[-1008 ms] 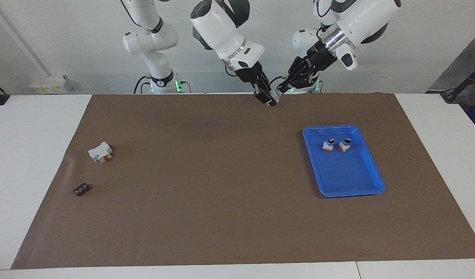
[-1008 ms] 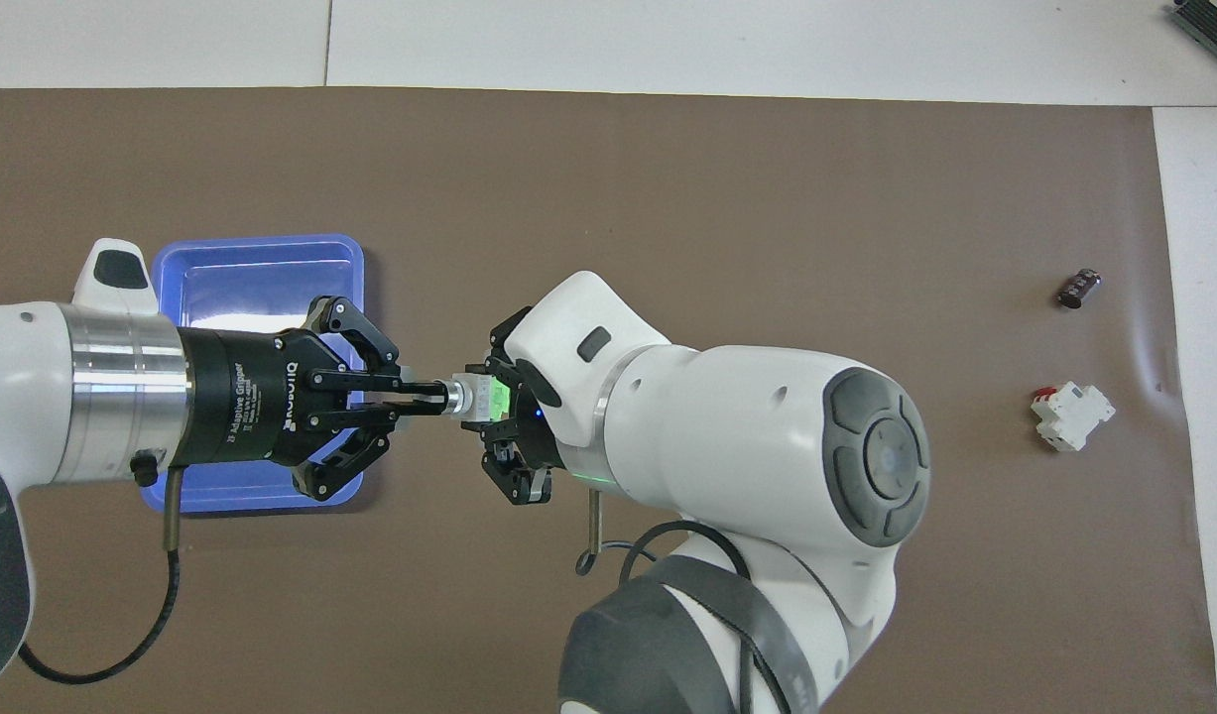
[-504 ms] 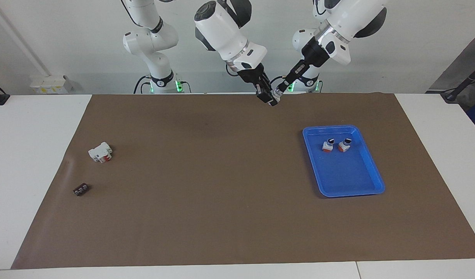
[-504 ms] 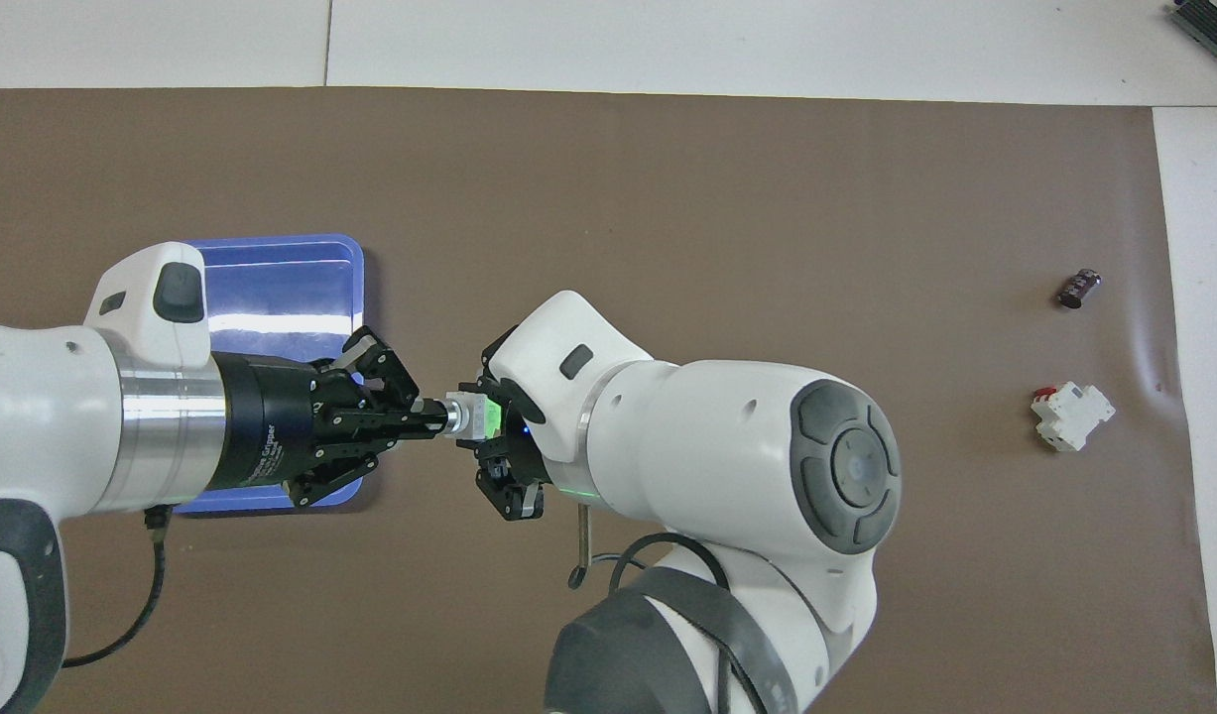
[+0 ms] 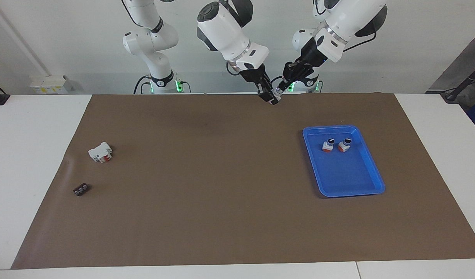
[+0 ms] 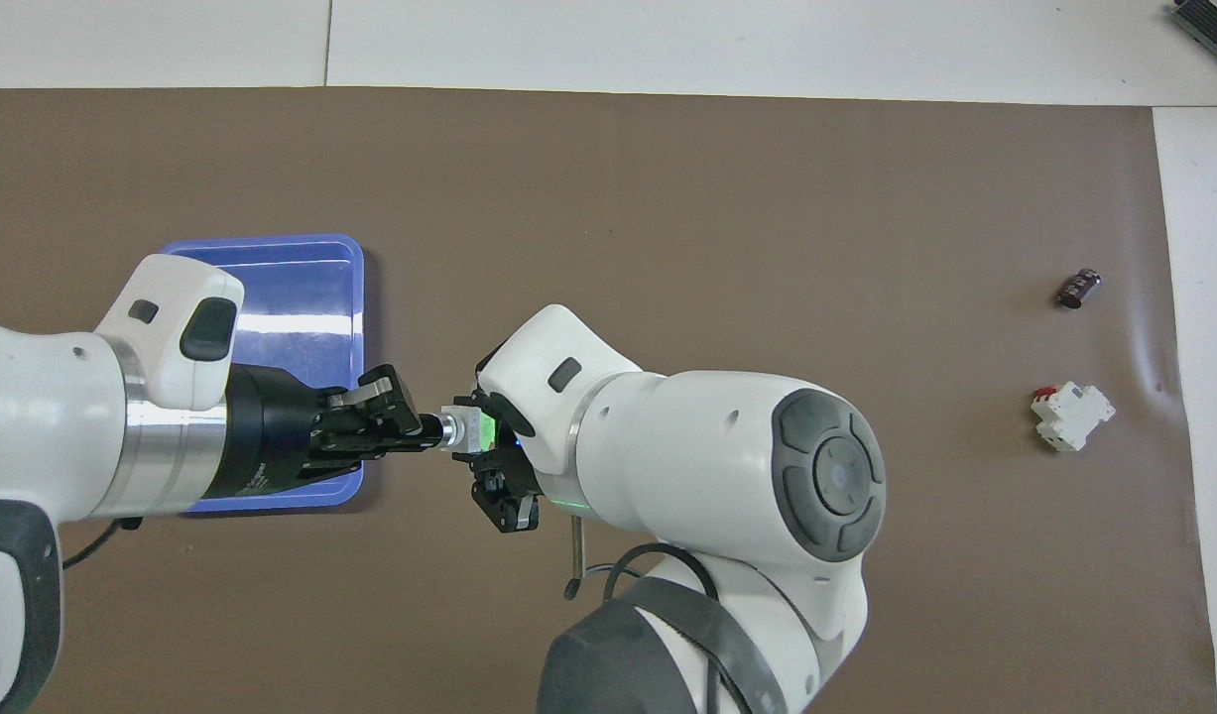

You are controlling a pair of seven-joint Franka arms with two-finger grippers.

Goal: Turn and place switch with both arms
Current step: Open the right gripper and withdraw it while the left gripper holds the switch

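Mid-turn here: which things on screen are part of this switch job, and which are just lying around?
In the job:
- switch, held up between both grippers
- left gripper, on its knob end
- right gripper, on its green end

Lying about:
- blue tray with two red-based switches
- white block
- small dark part

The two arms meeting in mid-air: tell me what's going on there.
Both arms hold the small green-based switch between them above the brown mat. The right end effector grips its body, and the left end effector is shut on its knob end, apparently turning it. In the blue tray at the left arm's end of the table lie two red-based switches.
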